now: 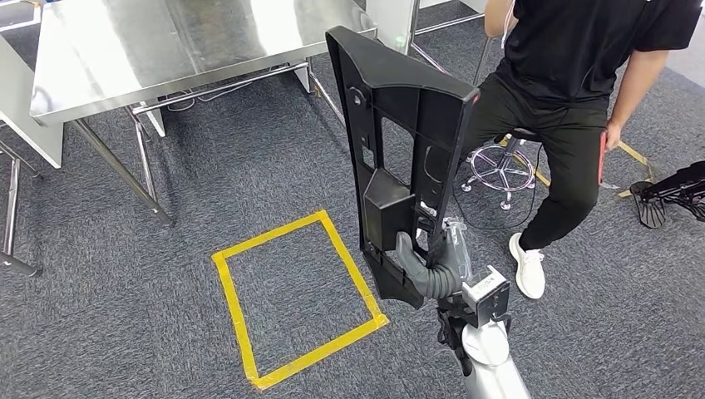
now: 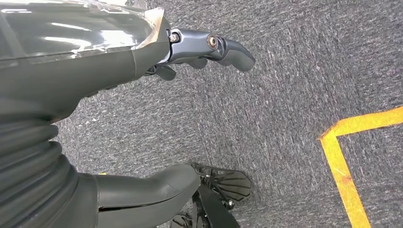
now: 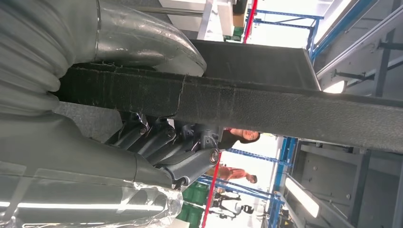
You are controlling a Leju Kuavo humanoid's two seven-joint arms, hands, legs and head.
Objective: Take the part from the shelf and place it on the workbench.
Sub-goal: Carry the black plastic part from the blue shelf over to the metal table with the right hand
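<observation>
A long black plastic part (image 1: 399, 141) with cut-outs stands nearly upright in front of me, gripped near its lower end by my right hand (image 1: 432, 262). In the right wrist view the part's edge (image 3: 266, 107) runs across the picture, with the right hand (image 3: 161, 142) wrapped around it. The steel workbench (image 1: 166, 41) stands at the far left, apart from the part. My left hand (image 2: 190, 57) hangs over the grey carpet, its fingers apart and holding nothing.
A yellow tape square (image 1: 291, 295) marks the carpet (image 1: 125, 291) below the workbench. A person in black (image 1: 574, 91) sits on a wheeled stool (image 1: 499, 166) at the right. A dark stand foot (image 1: 665, 195) lies at the far right.
</observation>
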